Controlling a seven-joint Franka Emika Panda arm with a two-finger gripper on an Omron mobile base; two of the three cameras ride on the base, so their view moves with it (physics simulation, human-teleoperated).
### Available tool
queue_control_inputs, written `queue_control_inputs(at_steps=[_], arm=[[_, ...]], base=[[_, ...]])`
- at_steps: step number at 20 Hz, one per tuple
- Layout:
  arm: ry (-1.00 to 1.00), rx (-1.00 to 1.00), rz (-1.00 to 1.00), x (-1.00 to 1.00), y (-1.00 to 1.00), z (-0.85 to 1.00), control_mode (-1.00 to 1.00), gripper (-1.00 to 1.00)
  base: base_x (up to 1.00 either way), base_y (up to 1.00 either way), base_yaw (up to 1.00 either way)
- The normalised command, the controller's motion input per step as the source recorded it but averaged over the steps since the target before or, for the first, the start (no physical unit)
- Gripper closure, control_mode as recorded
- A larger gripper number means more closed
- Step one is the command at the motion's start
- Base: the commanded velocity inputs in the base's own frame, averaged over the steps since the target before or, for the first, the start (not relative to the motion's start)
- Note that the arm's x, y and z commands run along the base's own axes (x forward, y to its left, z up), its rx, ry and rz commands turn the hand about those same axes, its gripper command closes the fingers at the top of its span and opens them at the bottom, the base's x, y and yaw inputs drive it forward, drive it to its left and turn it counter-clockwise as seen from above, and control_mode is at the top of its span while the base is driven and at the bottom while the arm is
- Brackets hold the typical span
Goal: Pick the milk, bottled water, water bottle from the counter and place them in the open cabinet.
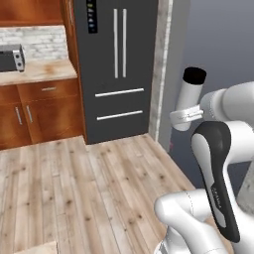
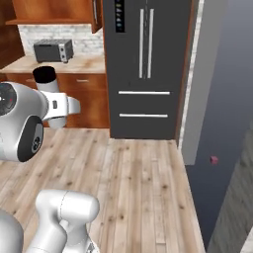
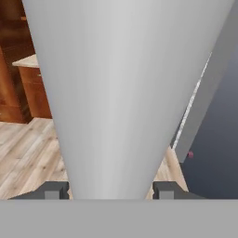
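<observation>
Hand view shows the water bottle (image 3: 116,93) as a broad silver-grey column rising between the two dark finger tips, one on each flank of its base, so the gripper (image 3: 111,189) is clamped on the water bottle; the contact itself sits at the very bottom edge of that view, so how squarely the pads bear on it is hard to judge. In the left base view the water bottle (image 1: 188,99) is carried in the air, well off the floor and to the right of the dark refrigerator (image 1: 116,64), black cap up and leaning a little. The main risk, as I read it, is a slip: a smooth metal cylinder held low on its body, with most of its length standing clear above the fingers, could pivot or slide out if the base turns sharply or the arm swings fast. A second risk is the tall top catching a shelf edge or door on the way in. The right base view shows the water bottle (image 2: 52,96) left of the refrigerator (image 2: 146,64), a toaster oven (image 2: 53,50) on the far stone top, and a wooden wall cabinet (image 2: 54,11) above it.
</observation>
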Motion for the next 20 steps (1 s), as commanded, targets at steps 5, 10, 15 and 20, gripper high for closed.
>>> queue_control_inputs(at_steps=[5,10,15,20], arm=[[0.0,0.0,0.0,0.0,0.0,0.0,1.0,1.0],[0.0,0.0,0.0,0.0,0.0,0.0,1.0,1.0],[0.0,0.0,0.0,0.0,0.0,0.0,1.0,1.0],[0.0,0.0,0.0,0.0,0.0,0.0,1.0,1.0]], base=[[0.73,0.24,0.06],[0.67,0.28,0.07],[0.59,0.36,0.07],[0.53,0.41,0.07]])
